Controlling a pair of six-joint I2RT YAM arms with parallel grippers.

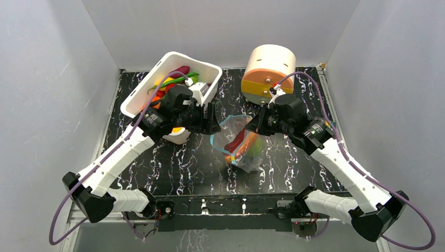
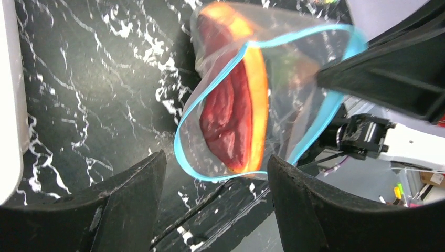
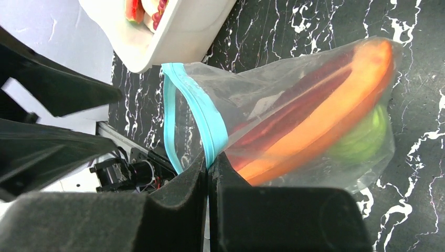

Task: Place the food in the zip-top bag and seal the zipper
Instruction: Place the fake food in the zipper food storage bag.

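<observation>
The zip-top bag [image 1: 242, 143] hangs in the air over mid-table, its mouth gaping toward the left. Inside it is food: a red and orange piece [image 3: 325, 123] and a green one [image 3: 364, 137]. My right gripper [image 3: 209, 157] is shut on the blue-teal zipper [image 3: 207, 123] at one side of the mouth. In the top view the right gripper [image 1: 258, 126] sits at the bag's far right edge. My left gripper [image 2: 216, 157] is open with nothing between its fingers, just short of the zipper loop [image 2: 181, 144] and the red piece [image 2: 225, 115]. From above, the left gripper [image 1: 210, 121] hangs left of the bag.
A white bin [image 1: 140, 101] holding more toy food [image 1: 177, 79] stands tilted at the back left, close behind the left arm, and its corner [image 3: 178, 37] shows in the right wrist view. A round tan and orange container [image 1: 268, 73] stands at the back, behind the right gripper.
</observation>
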